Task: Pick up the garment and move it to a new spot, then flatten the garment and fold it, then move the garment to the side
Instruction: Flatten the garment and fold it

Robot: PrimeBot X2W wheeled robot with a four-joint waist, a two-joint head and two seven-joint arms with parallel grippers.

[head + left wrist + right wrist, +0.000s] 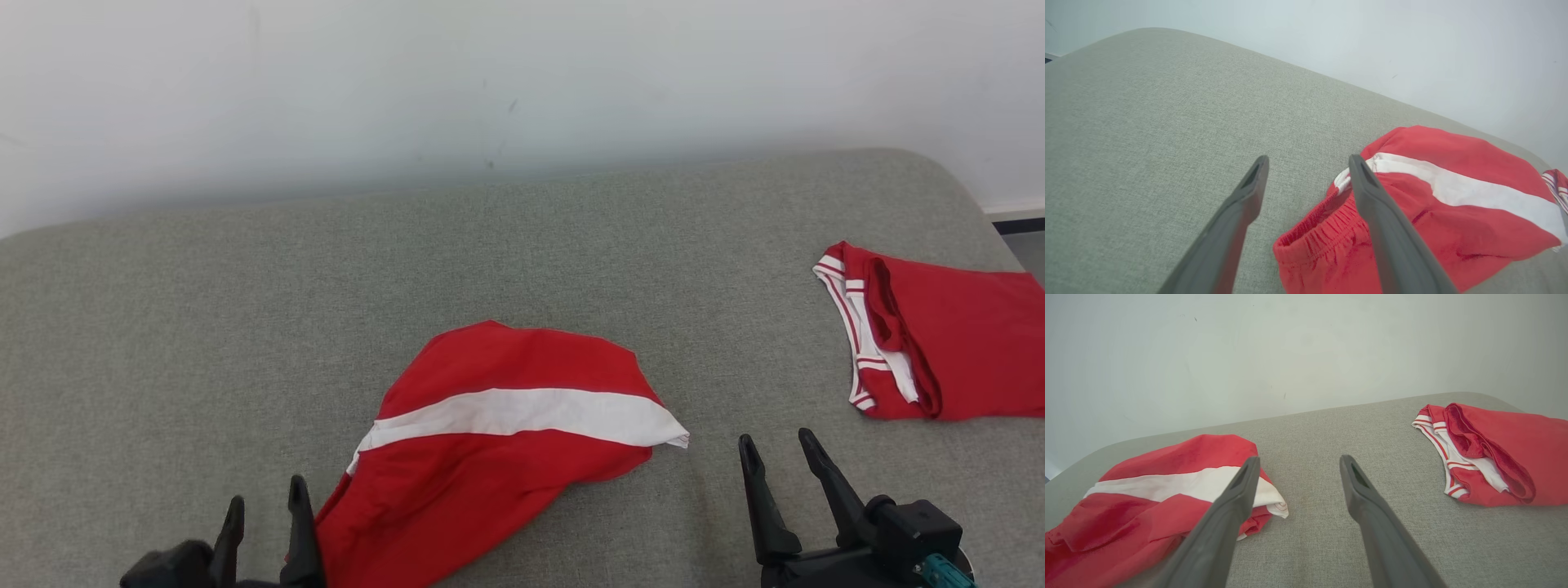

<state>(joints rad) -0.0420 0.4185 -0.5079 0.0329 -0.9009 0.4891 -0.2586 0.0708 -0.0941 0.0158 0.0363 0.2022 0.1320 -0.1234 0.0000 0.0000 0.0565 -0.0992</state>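
The garment point(506, 367), red shorts with a broad white stripe, lies crumpled in the front middle of the grey cushioned surface point(204, 327). My left gripper point(267, 500) stands open at its left edge, the right finger above the cloth. In the left wrist view the garment point(1453, 163) spreads to the right and its elastic waistband lies beneath the open left gripper point(1309, 161), ungripped. My right gripper point(777, 441) is open over bare surface just right of the garment. In the right wrist view the right gripper point(1299, 460) holds nothing, with the garment point(1180, 457) to its left.
A second red garment point(963, 343) with red-and-white striped trim lies folded at the right edge; it is also in the right wrist view point(1527, 437). A white wall point(490, 82) runs behind the surface. The surface's rounded right corner drops off near a dark strip point(1020, 224).
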